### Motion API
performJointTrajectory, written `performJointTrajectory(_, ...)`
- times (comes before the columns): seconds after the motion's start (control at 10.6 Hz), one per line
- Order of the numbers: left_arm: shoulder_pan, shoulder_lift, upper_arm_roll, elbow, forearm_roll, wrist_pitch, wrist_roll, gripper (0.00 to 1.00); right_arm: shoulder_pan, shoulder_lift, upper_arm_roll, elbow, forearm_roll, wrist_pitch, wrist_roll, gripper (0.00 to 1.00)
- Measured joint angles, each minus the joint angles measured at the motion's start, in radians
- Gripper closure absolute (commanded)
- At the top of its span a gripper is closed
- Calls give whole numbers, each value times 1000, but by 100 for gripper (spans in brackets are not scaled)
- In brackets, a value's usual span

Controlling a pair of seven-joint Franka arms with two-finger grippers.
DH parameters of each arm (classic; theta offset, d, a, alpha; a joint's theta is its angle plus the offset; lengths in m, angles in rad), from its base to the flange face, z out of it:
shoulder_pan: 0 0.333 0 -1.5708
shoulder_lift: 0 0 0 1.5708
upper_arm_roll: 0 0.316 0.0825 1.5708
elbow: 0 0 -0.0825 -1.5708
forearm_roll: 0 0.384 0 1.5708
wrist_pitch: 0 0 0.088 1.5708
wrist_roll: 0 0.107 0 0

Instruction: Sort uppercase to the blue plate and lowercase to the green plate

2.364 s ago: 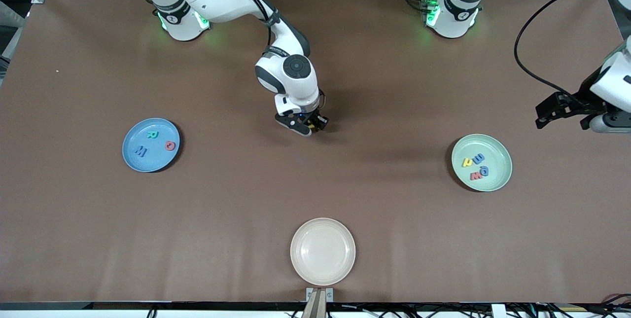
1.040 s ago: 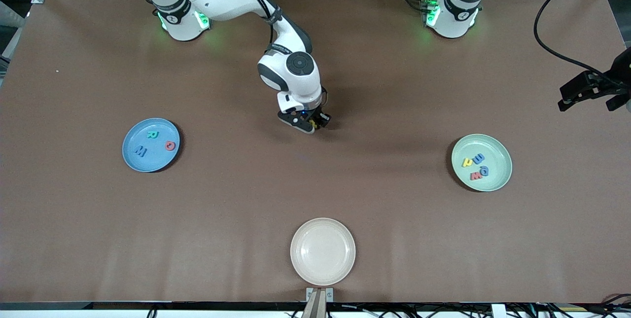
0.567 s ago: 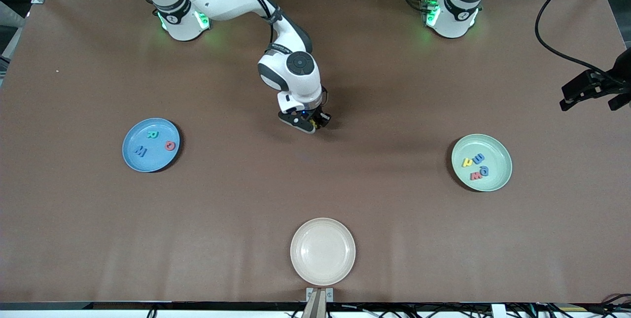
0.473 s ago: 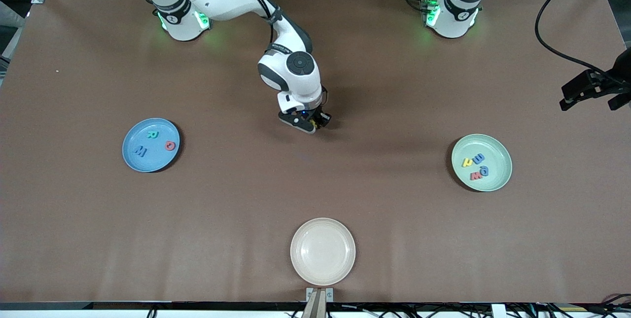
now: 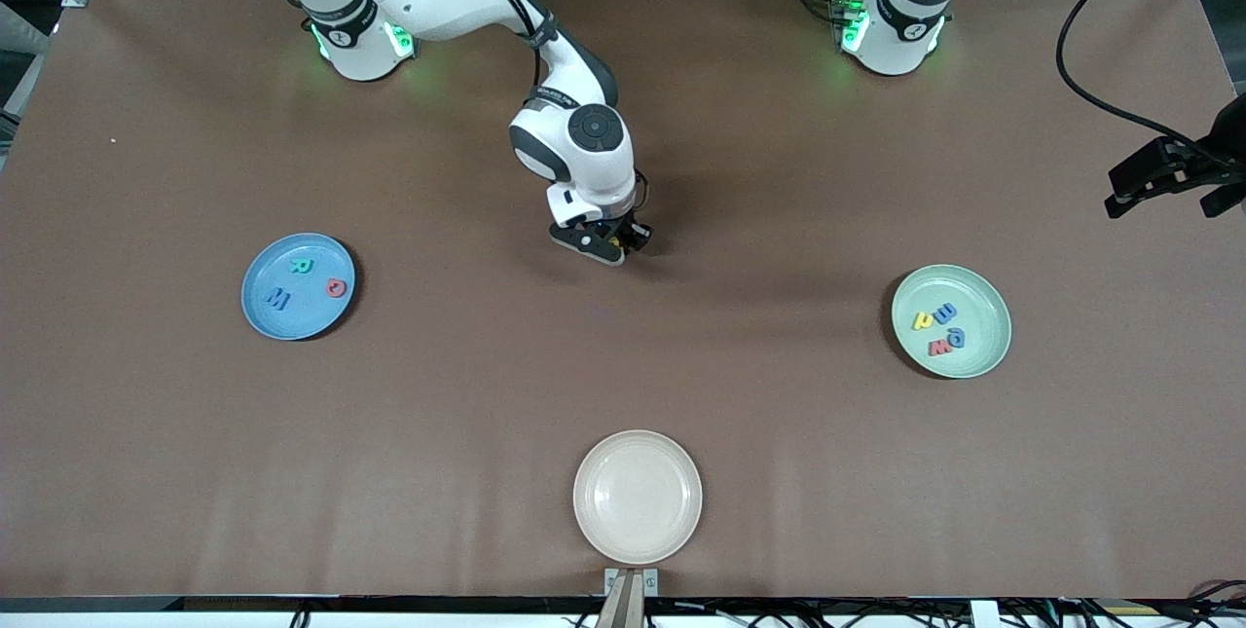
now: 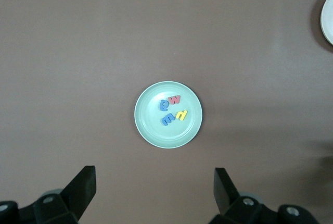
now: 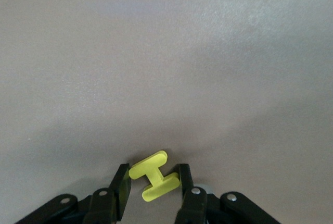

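Front view shows three plates on the brown table point(image 5: 740, 394): the blue plate point(image 5: 263, 316) at nine o'clock, the green plate point(image 5: 983, 355) at three, a cream plate point(image 5: 638, 497) at six. On the blue plate lie three capitals: a green R point(image 5: 302, 266), a blue H point(image 5: 277, 299), a red Q point(image 5: 336, 288). On the green plate lie four small letters: a yellow h point(image 5: 921, 320), two blue ones point(image 5: 944, 314), one red point(image 5: 938, 348). The right gripper point(image 5: 615, 243), over the table's middle, has its fingers point(image 7: 120, 185) pinching the fourth capital, a yellow H point(image 7: 154, 176), by the ends of its two long bars. The left gripper point(image 5: 1163, 185) waits above the table edge at three o'clock, fingers point(image 6: 83, 187) spread wide, holding nothing
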Motion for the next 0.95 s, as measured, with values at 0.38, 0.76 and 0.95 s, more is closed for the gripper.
performJointTrajectory(0.38, 0, 0, 0, 0, 0, 0, 0, 0, -31, -3, -9, 16, 0, -47, -117, 65)
performJointTrajectory(0.76, 0, 1, 0, 0, 0, 0, 0, 0, -171, -33, -13, 16, 0, -121, -445, 65)
performJointTrajectory(0.95, 0, 2, 0, 0, 0, -1, 0, 0, -277, -67, -15, -5, 1, -150, -648, 65)
